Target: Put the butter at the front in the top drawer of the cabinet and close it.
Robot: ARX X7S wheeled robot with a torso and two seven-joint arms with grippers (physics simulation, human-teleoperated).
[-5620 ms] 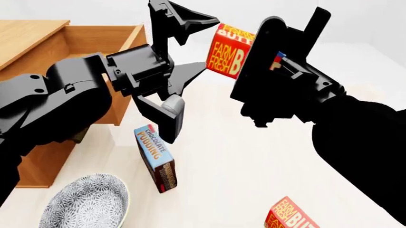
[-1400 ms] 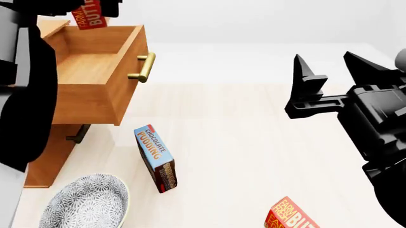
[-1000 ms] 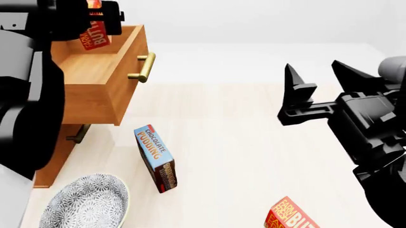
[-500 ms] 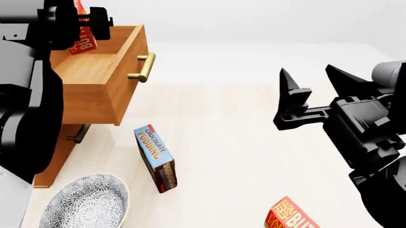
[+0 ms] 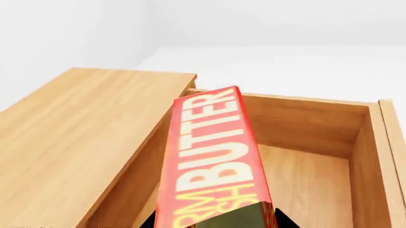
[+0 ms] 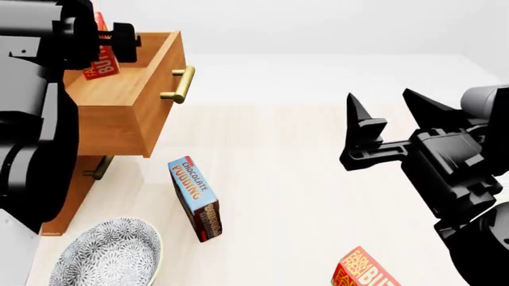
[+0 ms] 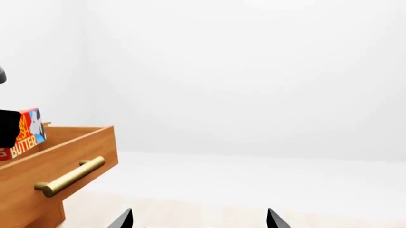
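Left pincer (image 6: 102, 43) grips butter (image 6: 101, 56) over open top drawer (image 6: 127, 89); carton tilted, long axis slanting out from pincer toward drawer's back wall. Right pincer (image 6: 387, 125) open, empty, well apart.

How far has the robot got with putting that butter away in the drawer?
Done: the orange-brown wooden top drawer stands pulled open. In hand: the left gripper holds the red butter carton with yellow lettering above the open drawer, not yet set down. The right gripper hangs open and empty. Left: lower and release the carton, then push the drawer shut by its brass bar handle.
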